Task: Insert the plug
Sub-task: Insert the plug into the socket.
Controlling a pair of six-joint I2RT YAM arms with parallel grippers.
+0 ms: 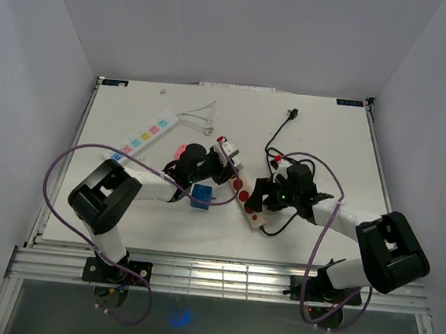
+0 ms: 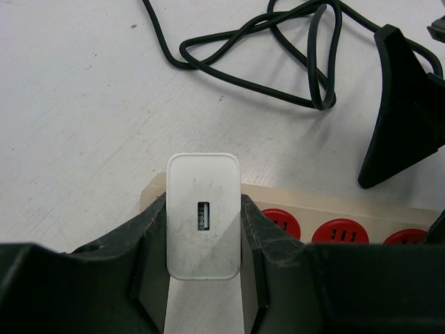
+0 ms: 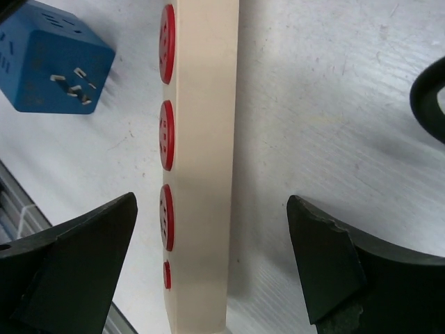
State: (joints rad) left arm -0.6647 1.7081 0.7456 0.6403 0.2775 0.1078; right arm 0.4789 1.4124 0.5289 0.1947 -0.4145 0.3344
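Left gripper: jaws clenched on the white charger plug, upright over one end of the cream power strip; seating unclear | Right gripper: jaws released, straddling the strip without touching | Blue cube adapter: on the tabletop beside the strip

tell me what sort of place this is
Likely a robot lab test cell: a white tabletop boxed in by plain white walls, with a cream power strip with red sockets and a blue cube adapter laid out.
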